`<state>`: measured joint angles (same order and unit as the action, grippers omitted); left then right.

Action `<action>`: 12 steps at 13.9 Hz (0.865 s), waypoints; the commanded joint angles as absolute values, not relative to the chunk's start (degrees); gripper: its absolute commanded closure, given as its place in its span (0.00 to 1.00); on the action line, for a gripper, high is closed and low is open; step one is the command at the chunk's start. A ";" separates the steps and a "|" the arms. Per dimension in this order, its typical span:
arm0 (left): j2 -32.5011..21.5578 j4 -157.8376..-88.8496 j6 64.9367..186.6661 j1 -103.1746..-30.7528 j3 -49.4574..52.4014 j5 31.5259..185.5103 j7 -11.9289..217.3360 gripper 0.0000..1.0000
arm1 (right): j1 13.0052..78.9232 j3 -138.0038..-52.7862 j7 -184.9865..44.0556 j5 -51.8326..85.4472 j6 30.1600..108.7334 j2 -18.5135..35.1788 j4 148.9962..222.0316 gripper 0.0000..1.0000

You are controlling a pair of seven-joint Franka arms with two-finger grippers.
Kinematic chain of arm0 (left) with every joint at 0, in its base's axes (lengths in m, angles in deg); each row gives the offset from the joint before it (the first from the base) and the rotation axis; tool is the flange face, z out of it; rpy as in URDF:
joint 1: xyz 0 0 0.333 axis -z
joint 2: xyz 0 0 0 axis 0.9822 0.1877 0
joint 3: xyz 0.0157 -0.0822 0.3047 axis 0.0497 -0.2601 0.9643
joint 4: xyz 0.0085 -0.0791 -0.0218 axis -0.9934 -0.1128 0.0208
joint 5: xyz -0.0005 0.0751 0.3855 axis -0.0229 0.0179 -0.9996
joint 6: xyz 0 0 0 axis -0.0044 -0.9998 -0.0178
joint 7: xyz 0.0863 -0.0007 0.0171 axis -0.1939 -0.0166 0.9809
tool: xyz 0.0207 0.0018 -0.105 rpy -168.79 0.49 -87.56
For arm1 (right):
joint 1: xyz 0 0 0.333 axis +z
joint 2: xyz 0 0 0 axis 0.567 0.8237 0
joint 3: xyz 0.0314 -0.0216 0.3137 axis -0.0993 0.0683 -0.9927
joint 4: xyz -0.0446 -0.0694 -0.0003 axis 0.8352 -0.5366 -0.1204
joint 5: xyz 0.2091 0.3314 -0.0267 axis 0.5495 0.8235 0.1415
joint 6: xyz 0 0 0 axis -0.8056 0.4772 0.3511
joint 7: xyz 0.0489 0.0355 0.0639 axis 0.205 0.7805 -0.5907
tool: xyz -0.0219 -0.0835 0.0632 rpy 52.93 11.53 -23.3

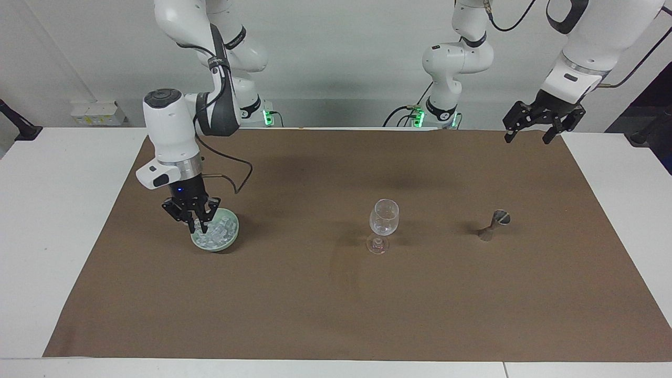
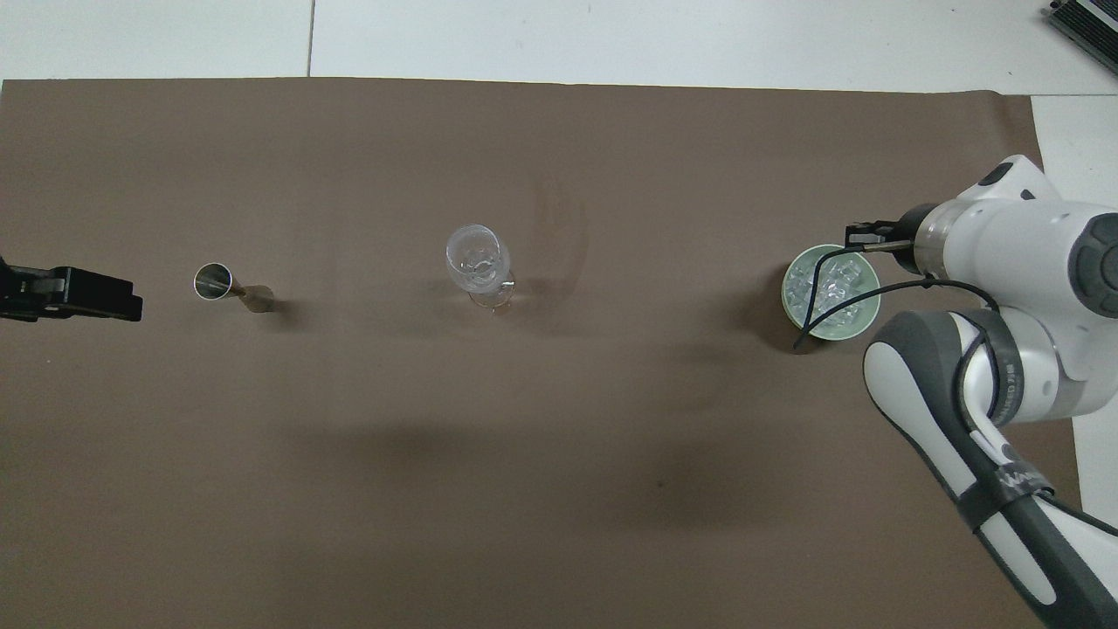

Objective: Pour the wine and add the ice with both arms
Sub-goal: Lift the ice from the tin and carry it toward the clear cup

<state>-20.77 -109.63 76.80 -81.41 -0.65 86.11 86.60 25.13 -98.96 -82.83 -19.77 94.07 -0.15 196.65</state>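
- At the right arm's end of the tabletop [image 1: 52, 220]: pale green bowl [image 1: 234, 234], stood on the brown mat [image 1: 336, 304], was heaped with ice [image 1: 218, 237].
- Over that bowl: right gripper [image 1: 195, 227], hung just above the ice, pointed down at a slant, fingertips pressed together; could not tell whether a cube sat pinched between them.
- Near the middle of the mat: stemmed wine glass [image 1: 384, 218], stood upright, well apart from the bowl.
- Toward the left arm's end from the glass: small metal jigger [image 1: 494, 223], stood upright on the mat, apart from the glass.
- Over the mat's corner at the left arm's end: left gripper [image 1: 536, 126], hung high in the air, fingers spread wide, held nothing, waited.
- Seen from overhead: bowl [image 2: 799, 314], glass [image 2: 477, 259] and jigger [image 2: 229, 288] sat roughly in one line across the mat.
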 commanded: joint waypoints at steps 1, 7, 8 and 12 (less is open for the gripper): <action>-21.95 -108.02 70.50 -80.50 0.19 85.58 85.68 0.00 | 24.87 -99.80 -84.44 -20.37 88.71 -0.68 191.99 1.00; -22.74 -107.84 69.68 -80.41 0.02 85.75 86.21 0.00 | 24.87 -102.34 -84.88 -15.38 77.20 -4.72 185.13 1.00; -22.83 -107.58 69.68 -80.58 0.45 85.75 86.21 0.00 | 24.87 -102.43 -84.97 -14.67 75.70 -5.33 183.90 1.00; -22.83 -107.05 69.60 -80.67 2.04 85.67 86.21 0.00 | 28.02 -105.24 -95.75 -14.57 70.94 -4.46 177.92 1.00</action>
<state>-22.39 -107.65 70.81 -81.04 1.32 86.11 86.31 26.51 -103.89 -90.35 -15.07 72.66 -5.57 180.71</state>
